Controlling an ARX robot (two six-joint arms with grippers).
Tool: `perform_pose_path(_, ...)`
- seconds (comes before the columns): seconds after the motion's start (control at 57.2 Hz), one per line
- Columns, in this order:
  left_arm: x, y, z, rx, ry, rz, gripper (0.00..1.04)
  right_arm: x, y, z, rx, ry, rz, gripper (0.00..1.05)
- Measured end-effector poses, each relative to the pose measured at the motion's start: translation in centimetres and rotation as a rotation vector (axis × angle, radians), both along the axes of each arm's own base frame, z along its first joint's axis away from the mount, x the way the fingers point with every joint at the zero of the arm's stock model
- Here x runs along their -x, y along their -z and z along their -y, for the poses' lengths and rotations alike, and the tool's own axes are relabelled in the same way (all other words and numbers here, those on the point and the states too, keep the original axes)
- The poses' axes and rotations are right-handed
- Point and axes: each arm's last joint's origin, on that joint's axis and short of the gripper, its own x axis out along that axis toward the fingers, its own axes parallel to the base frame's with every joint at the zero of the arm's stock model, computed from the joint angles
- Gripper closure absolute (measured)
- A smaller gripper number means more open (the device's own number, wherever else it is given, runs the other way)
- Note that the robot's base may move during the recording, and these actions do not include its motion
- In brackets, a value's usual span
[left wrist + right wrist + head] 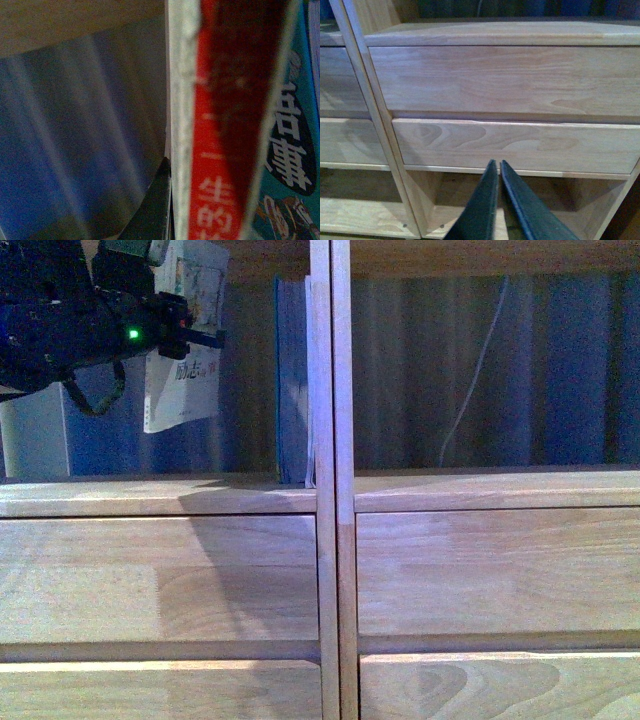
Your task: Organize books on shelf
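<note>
My left gripper (175,325) is shut on the thin paperback book (185,350), white and light-blue, held upright in the air inside the upper left cubby of the light-wood shelf (333,490). In the left wrist view its red-and-white spine (220,150) fills the middle, one dark finger (155,210) pressed on its white edge. A slim dark-teal book (293,380) stands upright against the central double divider, to the right of the held book; its teal cover shows in the left wrist view (290,165). My right gripper (496,170) is shut and empty, low before the right drawer fronts (510,145).
A ribbed blue-grey curtain (520,370) shows through the open back. A white cable (478,370) hangs in the upper right cubby. Drawer fronts (160,575) lie below the cubby floor. Open lower cubbies (365,200) lie under the drawers.
</note>
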Motion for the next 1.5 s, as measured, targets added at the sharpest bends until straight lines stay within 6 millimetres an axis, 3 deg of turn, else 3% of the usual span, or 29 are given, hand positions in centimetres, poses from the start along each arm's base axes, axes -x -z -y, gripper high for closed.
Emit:
perform_pose_path(0.017,-0.2,0.4,0.4,-0.002,-0.007,-0.008,0.98,0.1,0.3,-0.1,0.005,-0.001,0.000,1.02)
perform_pose_path(0.297,-0.6,1.9,2.9,0.016,-0.074,-0.032,0.98,0.5,2.4,-1.5,0.006,-0.011,0.004,1.02)
perform_pose_path(0.577,-1.3,3.1,3.0,0.043,-0.165,-0.131,0.98,1.7,3.5,-1.6,0.007,-0.008,0.015,1.02)
perform_pose_path(0.98,-1.0,3.4,4.6,0.006,-0.099,-0.167,0.98,1.6,4.6,-1.6,0.006,-0.008,0.005,1.02)
perform_pose_path(1.312,-0.2,4.1,5.2,0.017,-0.034,-0.178,0.44,1.7,5.3,-1.6,0.007,-0.008,0.016,1.02)
perform_pose_path(1.504,2.5,3.2,4.5,0.067,0.029,-0.150,0.13,1.7,5.3,-1.6,0.007,-0.008,0.016,1.02)
